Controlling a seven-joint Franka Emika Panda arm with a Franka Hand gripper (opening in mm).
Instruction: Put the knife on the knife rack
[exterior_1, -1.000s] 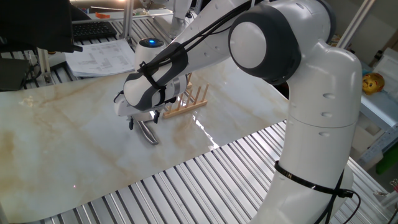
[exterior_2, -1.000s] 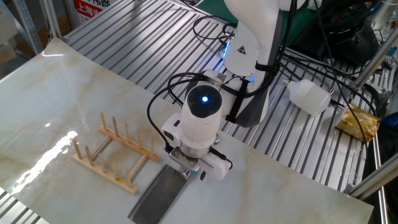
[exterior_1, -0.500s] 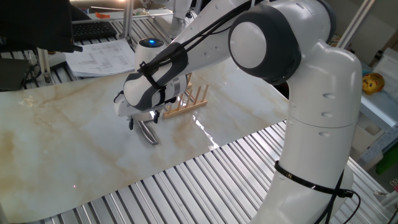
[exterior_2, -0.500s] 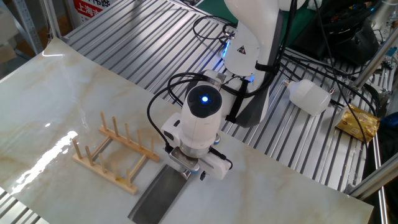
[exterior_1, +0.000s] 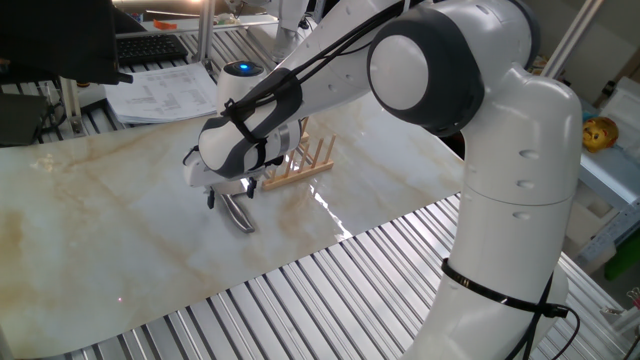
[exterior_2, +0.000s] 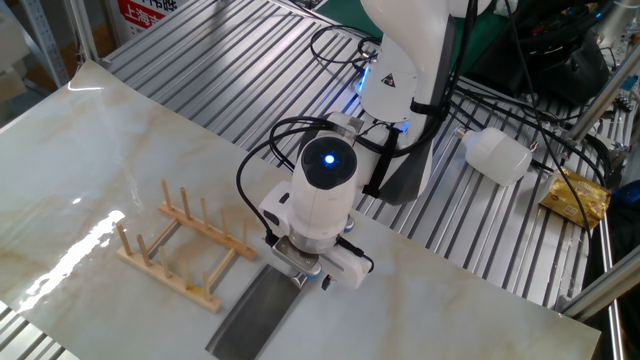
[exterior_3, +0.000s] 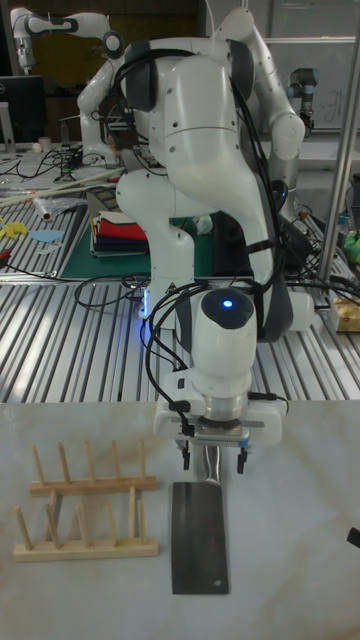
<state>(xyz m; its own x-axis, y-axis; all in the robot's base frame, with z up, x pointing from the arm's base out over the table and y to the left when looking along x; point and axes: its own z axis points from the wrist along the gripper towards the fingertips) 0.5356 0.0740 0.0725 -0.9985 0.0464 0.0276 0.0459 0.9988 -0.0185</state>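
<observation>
The knife lies flat on the marble tabletop, broad steel blade toward the front and shiny handle pointing back under the wrist. My gripper hangs low over the handle, open, one fingertip on each side with a gap to the metal. The knife rack of light wood stands upright just left of the blade, pegs bare. In the other fixed view the blade shows below the gripper, right of the rack. In one fixed view the knife lies under the gripper, with the rack behind.
The marble slab rests on a ribbed metal table. Papers and a keyboard lie at the far edge. A white bottle and a yellow packet sit beside the robot base.
</observation>
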